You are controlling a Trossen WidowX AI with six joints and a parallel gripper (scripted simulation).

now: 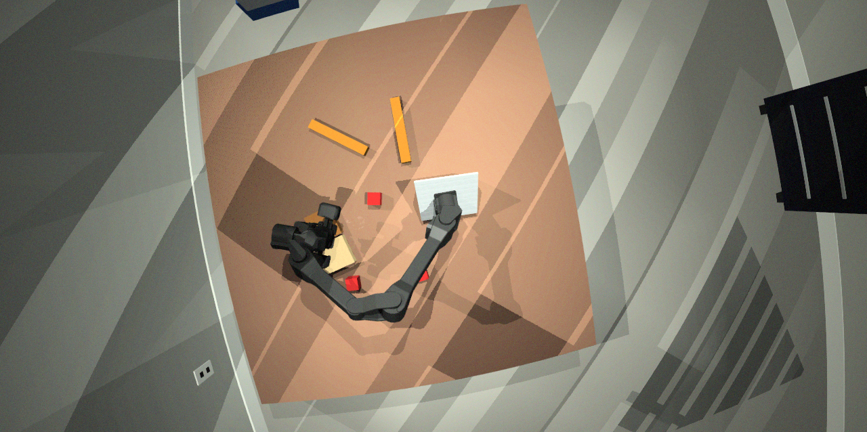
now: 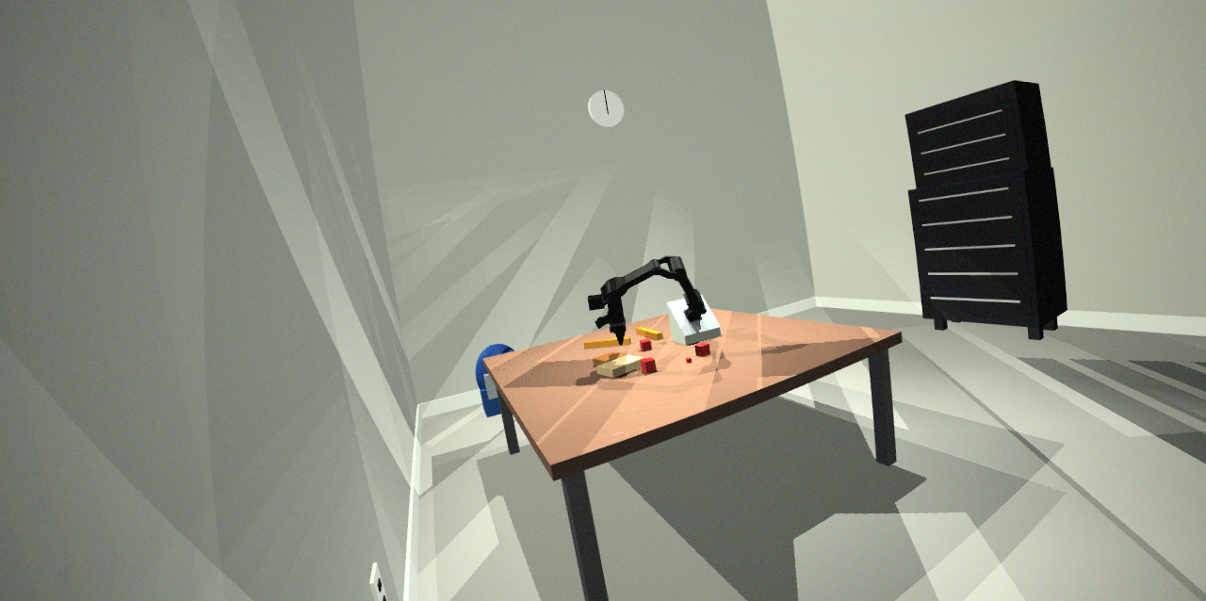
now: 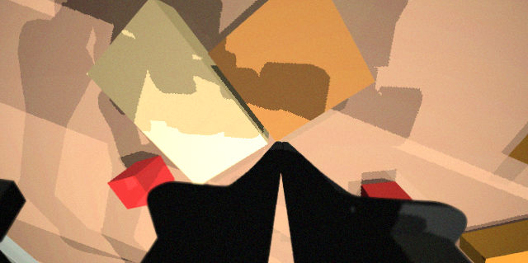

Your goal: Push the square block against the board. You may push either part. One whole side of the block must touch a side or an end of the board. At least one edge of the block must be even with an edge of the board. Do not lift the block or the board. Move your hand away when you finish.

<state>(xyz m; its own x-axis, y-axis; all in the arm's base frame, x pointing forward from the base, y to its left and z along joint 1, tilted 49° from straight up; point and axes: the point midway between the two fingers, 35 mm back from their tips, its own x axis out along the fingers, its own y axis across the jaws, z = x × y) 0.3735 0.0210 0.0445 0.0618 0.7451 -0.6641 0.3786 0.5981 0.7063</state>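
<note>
The square block [image 1: 313, 218] [image 2: 604, 359] [image 3: 289, 44] is orange and flat. The longer, thicker cream board [image 1: 342, 253] [image 2: 614, 369] [image 3: 165, 57] lies along one of its sides. In the wrist view a thin dark strip shows between them, so I cannot tell whether the whole side touches. Their near edges look roughly in line, and the board reaches past the block at the far end. My gripper [image 2: 621, 342] [image 3: 281, 147] is shut and empty. Its tips appear by the near corners where the pieces meet; in the top view the arm partly hides both pieces.
Red cubes [image 1: 374, 198] [image 1: 352, 282] [image 2: 701, 349] [image 3: 138, 185] lie around, one close to the board. Two long orange bars [image 1: 338, 137] [image 1: 399, 129] lie farther back. The arm base stands by a white sloped block [image 1: 467, 187] [image 2: 684, 327].
</note>
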